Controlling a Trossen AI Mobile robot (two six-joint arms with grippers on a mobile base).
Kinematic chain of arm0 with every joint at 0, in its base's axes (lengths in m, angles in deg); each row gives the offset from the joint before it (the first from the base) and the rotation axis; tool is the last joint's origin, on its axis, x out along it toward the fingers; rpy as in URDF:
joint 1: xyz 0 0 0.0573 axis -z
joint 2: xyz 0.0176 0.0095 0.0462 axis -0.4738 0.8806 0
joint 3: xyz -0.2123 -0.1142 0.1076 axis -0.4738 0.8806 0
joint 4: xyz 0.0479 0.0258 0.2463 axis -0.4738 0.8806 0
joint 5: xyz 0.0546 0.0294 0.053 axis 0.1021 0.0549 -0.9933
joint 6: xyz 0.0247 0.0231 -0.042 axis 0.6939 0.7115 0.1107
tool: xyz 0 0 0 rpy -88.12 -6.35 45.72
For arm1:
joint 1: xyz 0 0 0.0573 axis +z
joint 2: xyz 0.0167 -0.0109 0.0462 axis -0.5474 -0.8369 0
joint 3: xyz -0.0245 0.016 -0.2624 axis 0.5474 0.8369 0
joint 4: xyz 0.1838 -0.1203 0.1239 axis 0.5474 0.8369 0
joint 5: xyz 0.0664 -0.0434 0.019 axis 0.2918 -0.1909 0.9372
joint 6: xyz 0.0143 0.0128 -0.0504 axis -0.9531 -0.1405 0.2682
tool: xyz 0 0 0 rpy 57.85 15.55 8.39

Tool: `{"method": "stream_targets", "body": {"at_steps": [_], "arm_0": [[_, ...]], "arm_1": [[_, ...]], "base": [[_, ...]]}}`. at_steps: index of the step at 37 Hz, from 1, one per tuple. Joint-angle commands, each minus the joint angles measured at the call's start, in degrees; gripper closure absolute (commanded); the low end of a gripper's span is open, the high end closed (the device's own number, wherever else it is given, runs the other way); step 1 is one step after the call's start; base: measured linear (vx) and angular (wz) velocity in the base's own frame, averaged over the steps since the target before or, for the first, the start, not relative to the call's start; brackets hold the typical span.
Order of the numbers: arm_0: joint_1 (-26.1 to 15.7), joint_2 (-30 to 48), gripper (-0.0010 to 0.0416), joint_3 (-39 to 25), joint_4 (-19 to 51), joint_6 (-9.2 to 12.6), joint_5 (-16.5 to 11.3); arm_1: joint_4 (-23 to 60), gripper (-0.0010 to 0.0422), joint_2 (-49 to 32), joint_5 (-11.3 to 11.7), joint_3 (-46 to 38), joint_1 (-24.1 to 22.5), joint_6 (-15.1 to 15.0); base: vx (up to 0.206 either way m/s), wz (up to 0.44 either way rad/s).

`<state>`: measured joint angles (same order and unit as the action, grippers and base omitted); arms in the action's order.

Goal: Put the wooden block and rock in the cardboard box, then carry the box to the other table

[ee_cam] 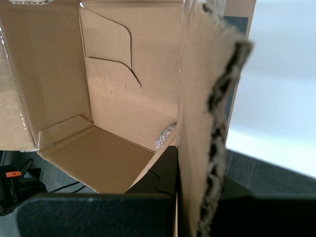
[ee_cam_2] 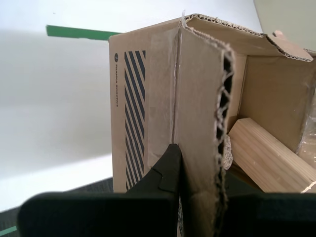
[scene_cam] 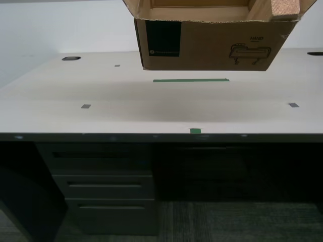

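In the exterior view the cardboard box (scene_cam: 212, 45) is hanging clear above the bench (scene_cam: 126, 108), so I judge it is being carried. In the second wrist view my second tool (ee_cam_2: 200, 185) is pinching a box wall, the wooden block (ee_cam_2: 269, 158) lying inside. In the first wrist view my first tool (ee_cam: 195, 185) is clamping another wall, sharing the load; the rock is partly showing.

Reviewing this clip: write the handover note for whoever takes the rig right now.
My first claw: shut on a wall of the cardboard box.
My second claw: shut on another wall of it.
Box: held in the air above the table with green tape.
Wooden block: inside the box. Rock: inside the box, partly visible.
Done: block and rock loaded, box lifted.
Left: carry the box to the other table, lower it there, open both claws.
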<state>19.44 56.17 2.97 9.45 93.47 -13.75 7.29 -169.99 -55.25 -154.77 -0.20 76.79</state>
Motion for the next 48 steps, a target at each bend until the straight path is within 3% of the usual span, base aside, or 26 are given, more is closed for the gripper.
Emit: {"method": "stream_targets", "body": {"at_steps": [1,22,48], "arm_0": [[0.0,-0.04,0.0406,-0.07,-0.35,-0.02,-0.46],[-0.07,-0.15,0.0406,-0.07,0.17,0.26,-0.46],[-0.28,-0.17,0.0406,-0.07,0.17,0.22,-0.46]], "arm_1": [[-0.87,0.0413,0.04,0.02,-0.09,-0.04,0.33],[-1.44,0.0413,0.04,0.04,-0.09,-0.04,0.22],[-1.09,0.0412,0.04,0.07,-0.09,-0.02,0.28]], "base": [[-0.183,-0.048],[-0.167,0.091],[-0.083,0.29]]}}
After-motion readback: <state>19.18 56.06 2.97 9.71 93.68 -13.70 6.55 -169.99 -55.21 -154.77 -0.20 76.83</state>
